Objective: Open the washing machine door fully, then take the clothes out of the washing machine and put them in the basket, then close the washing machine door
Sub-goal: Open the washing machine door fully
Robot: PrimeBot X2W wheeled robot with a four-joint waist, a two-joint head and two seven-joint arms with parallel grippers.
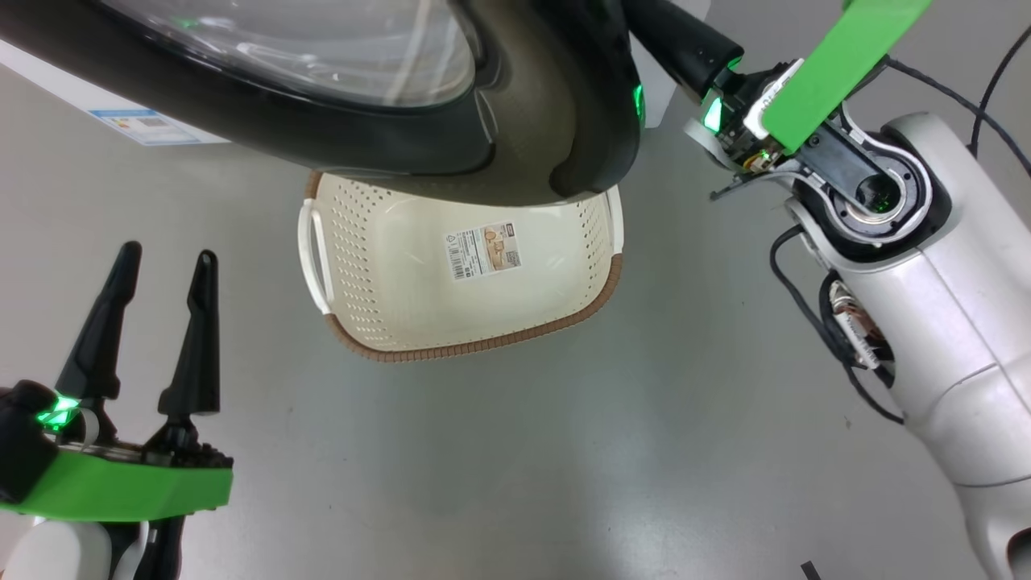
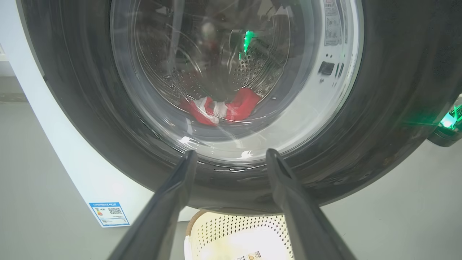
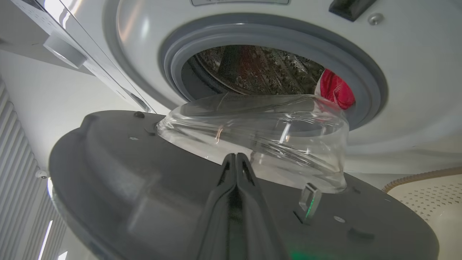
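Observation:
The washing machine door (image 1: 515,153) hangs partly open over the basket (image 1: 475,342). Its black rim and glass bowl run along the top of the head view. My right gripper (image 3: 236,159) is shut with nothing in it, its fingers pressed against the door's grey inner face (image 3: 144,169) beside the glass bowl (image 3: 260,133). Behind that, the washing machine (image 3: 415,72) shows its grey gasket and drum, with the red clothes (image 3: 334,90) lying at the opening. My left gripper (image 1: 165,258) stands open low at the left. In its wrist view the left gripper (image 2: 231,155) faces the door's outer glass (image 2: 231,72), and the clothes (image 2: 223,108) show through it.
The basket (image 2: 234,231) stands on the grey floor directly under the door; a label sticker lies inside it. A blue label (image 2: 110,213) sits on the machine's white lower front. My right arm's pale forearm (image 1: 950,306) and its cables fill the right side of the head view.

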